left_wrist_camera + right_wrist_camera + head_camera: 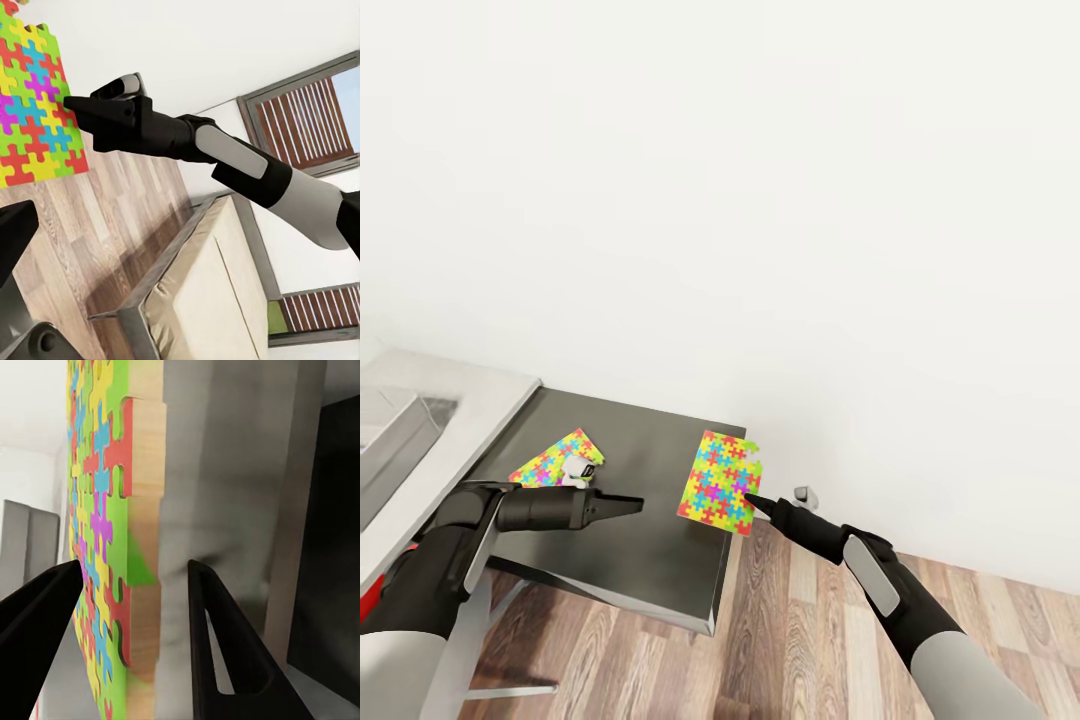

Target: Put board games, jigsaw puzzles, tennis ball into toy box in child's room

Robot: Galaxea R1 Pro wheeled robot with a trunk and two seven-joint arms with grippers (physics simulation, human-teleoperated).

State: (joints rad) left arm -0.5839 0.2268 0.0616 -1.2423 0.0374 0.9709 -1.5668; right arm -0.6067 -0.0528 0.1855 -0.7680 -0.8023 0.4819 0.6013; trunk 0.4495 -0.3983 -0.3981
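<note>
One jigsaw puzzle (720, 482) of bright interlocking pieces is at the right edge of a dark grey cabinet top (650, 560), reaching past that edge. My right gripper (750, 498) is open around its near edge. In the right wrist view the puzzle's edge (142, 510) stands between the two fingers (217, 645). The left wrist view shows the same puzzle (34, 97) between the open right fingertips (79, 105). A second jigsaw puzzle (550, 462) lies flat at the cabinet's left. My left gripper (632, 506) hovers over the cabinet between the two puzzles, holding nothing.
The pale table (470, 410) adjoins the cabinet on the left, with the grey toy box (390, 435) at the view's edge. A small white part of my left gripper's wrist shows in front of the second puzzle. Wood floor (800, 640) lies to the right. The bed (202, 292) appears in the left wrist view.
</note>
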